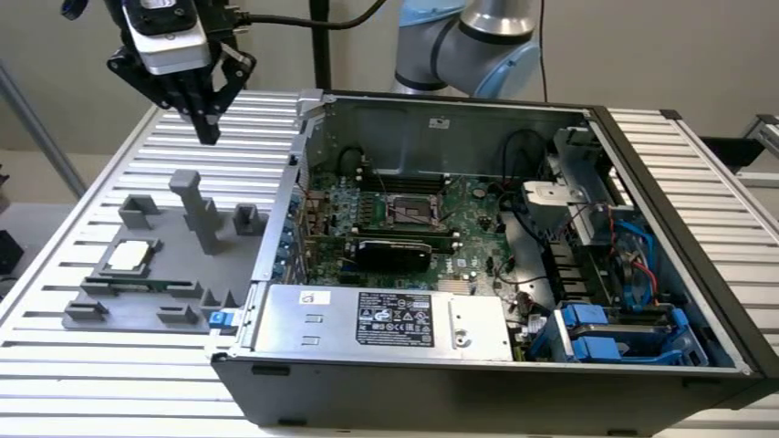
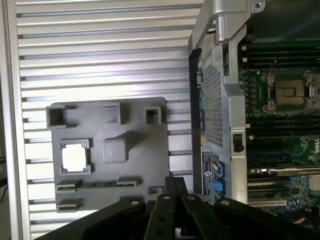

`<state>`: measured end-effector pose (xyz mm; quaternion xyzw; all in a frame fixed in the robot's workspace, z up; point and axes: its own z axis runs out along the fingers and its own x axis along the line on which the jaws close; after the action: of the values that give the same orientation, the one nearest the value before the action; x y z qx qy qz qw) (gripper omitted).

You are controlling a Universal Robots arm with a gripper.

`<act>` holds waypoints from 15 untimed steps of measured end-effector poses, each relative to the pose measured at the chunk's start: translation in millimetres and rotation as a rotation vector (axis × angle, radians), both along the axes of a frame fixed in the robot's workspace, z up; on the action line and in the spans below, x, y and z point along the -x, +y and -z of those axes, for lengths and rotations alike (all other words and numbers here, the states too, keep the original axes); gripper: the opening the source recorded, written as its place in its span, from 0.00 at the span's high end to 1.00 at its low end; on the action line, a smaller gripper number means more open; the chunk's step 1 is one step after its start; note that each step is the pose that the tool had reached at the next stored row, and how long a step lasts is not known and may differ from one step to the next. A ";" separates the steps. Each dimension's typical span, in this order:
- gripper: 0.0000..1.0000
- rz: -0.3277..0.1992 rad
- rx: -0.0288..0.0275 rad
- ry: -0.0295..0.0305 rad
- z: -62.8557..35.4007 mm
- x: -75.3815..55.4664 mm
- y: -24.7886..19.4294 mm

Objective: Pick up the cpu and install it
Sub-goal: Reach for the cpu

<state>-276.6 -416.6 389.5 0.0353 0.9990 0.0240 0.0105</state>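
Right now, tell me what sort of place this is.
Probably a robotics lab bench for computer assembly: an open computer case on a slatted metal table, a grey fixture tray holding the cpu, and the gripper overhead.

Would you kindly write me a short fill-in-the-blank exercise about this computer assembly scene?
The cpu lies on the gray holder, ____ the computer case.
The end effector, fingers shut, holds ____.
The motherboard socket is ____.
Missing words: outside; nothing; empty.

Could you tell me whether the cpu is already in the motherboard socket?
Out: the cpu lies on the grey fixture beside the case; the socket looks bare.
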 end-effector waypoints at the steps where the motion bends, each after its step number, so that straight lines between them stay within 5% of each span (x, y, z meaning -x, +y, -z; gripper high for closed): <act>1: 0.89 0.000 0.0000 0.0000 0.7 4.6 0.0; 15: 0.89 0.000 0.0006 0.0000 19.8 68.4 0.0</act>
<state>-345.0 -416.6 369.7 0.0354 0.9990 0.0237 0.0105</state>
